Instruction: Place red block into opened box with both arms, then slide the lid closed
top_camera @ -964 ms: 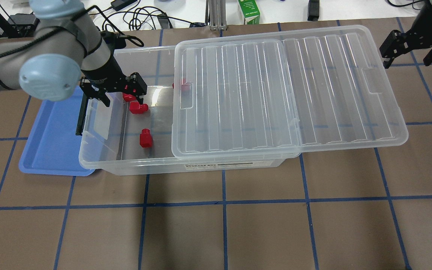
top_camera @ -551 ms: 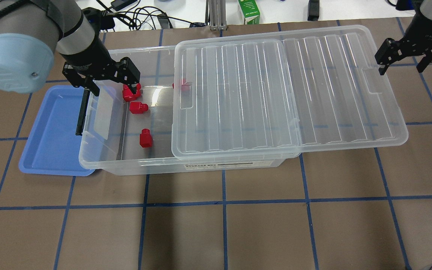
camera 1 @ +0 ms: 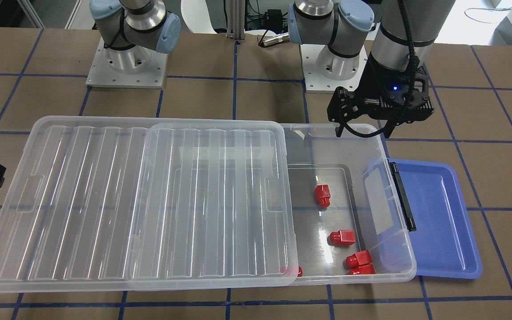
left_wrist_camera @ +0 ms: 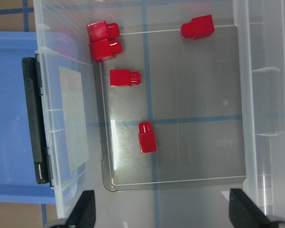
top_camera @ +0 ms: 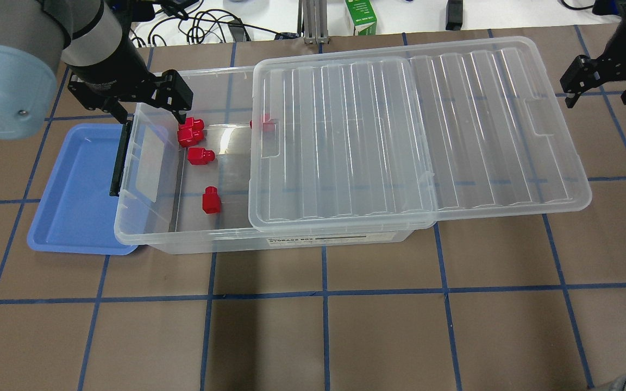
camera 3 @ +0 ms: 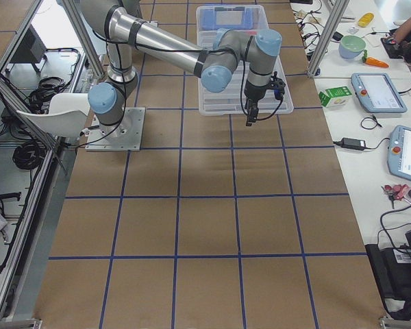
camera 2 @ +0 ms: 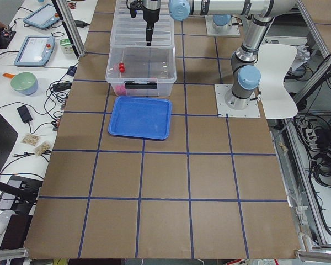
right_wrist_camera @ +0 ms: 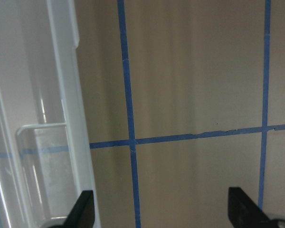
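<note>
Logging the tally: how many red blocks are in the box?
5 red blocks in the box: two in a corner by the latch, one beside them, one mid-floor, one nearest the lid. Others may hide under it.

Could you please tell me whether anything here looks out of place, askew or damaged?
Nothing looks damaged or spilled. The lid sits slid far along the box, overhanging one end above the table and leaving the other end open. Five red blocks lie inside, two crowded together in one corner.
</note>
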